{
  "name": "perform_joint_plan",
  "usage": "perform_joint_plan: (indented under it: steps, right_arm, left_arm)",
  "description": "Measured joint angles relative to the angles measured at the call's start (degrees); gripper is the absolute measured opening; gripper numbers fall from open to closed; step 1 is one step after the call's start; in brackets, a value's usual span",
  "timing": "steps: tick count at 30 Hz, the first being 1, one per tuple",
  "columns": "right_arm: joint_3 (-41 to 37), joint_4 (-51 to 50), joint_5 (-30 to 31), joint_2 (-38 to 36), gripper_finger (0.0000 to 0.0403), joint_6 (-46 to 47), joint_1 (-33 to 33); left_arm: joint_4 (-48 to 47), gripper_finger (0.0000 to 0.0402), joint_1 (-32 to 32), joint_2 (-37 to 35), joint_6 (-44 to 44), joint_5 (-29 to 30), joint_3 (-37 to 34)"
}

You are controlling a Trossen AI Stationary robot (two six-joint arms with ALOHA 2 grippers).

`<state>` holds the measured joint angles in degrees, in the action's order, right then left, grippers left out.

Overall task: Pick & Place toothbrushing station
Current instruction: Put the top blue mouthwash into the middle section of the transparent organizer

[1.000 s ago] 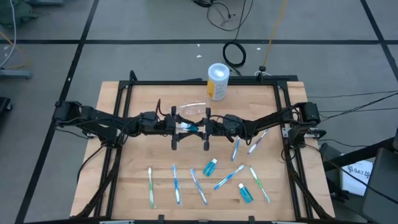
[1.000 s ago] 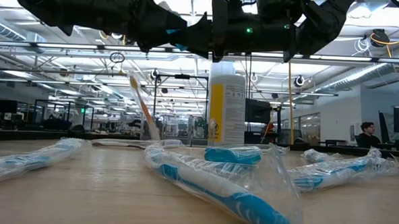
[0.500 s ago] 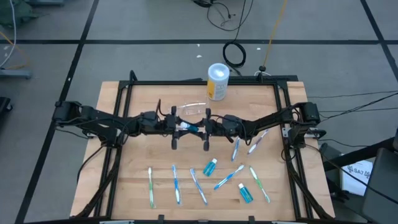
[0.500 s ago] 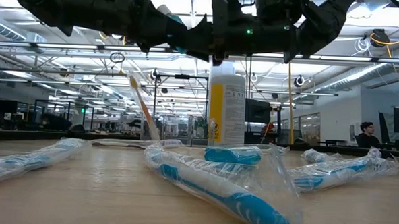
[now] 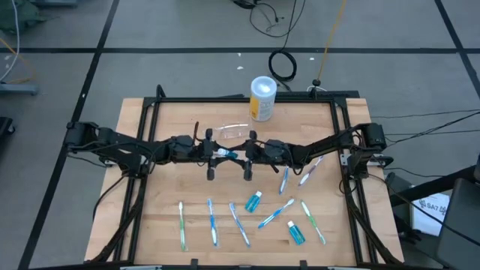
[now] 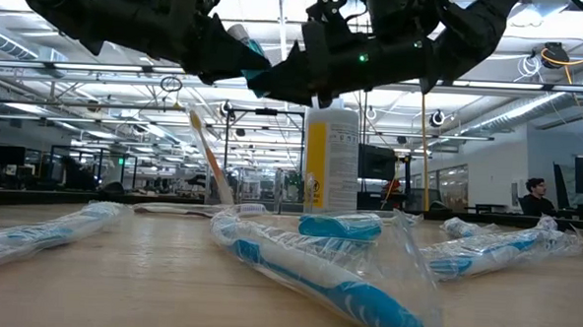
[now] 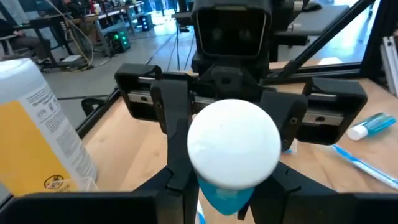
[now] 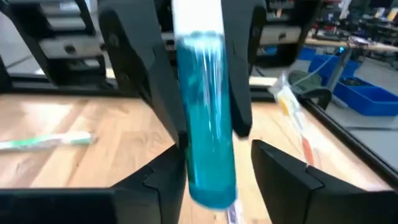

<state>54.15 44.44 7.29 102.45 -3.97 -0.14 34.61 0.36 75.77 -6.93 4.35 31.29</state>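
A small blue tube with a white cap (image 5: 229, 154) hangs in the air over the middle of the table, between my two grippers, which face each other. My left gripper (image 5: 222, 153) is shut on it. My right gripper (image 8: 217, 180) is open, and its fingers stand on either side of the tube's bottom end (image 8: 211, 186). The see-through cup (image 5: 232, 133) lies on the table just beyond the grippers. An orange toothbrush (image 6: 208, 155) slants up beside it. My left gripper pinches the tube's blue body just behind the white cap (image 7: 225, 199) between its two fingers (image 8: 144, 71). The fingers come about level from the table's left and lie along the tube. The tube is clear of the table, with its cap end toward my left wrist and a little higher.
A tall yellow container with a white-blue lid (image 5: 262, 97) stands at the far edge. Several wrapped toothbrushes (image 5: 212, 223) and two more blue tubes (image 5: 253, 201) (image 5: 295, 232) lie across the near half. More toothbrushes (image 5: 285, 178) lie to the right of the grippers.
Both grippers have tipped where they meet, without leaving their places. The tube between them has gone from about level to slanted, with its white cap end now the higher one on the left arm's side.
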Motion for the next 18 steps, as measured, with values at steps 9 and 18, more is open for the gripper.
perform_joint_plan:
  steps: [9,18]
  right_arm:
    - [0.0,-11.6,0.2,-5.0,0.0217,-0.2,1.0]
    - [0.0,-13.0,0.0,-10.2,0.0213,4.8,2.3]
  left_arm:
    - [-5.9,0.0108,0.0,0.0,-3.5,2.2,0.0]
    - [-7.5,0.0108,0.0,0.0,-3.4,0.2,0.0]
